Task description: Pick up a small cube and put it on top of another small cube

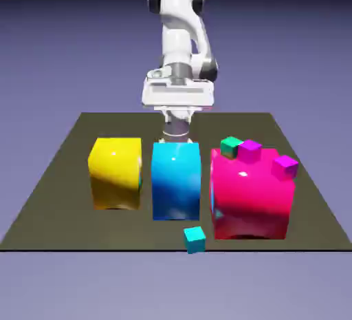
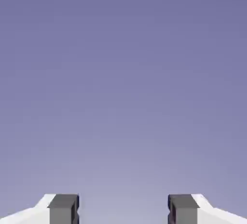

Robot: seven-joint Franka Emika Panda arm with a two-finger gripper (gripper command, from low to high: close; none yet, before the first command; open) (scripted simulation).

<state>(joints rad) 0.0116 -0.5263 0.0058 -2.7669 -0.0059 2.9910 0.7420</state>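
While apart, tool (image 2: 123, 211) empty

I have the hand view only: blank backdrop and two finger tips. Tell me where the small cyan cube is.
Observer: The small cube lies on the table near its front edge, before the gap between the big cyan block and the big pink block.
Operator: Say what sits on the pink block.
Observer: Three tiny cubes are on its top: a teal cube and two magenta cubes.
Operator: Report what else stands on the table.
Observer: A big yellow block stands at the exterior view's left of the big cyan block.
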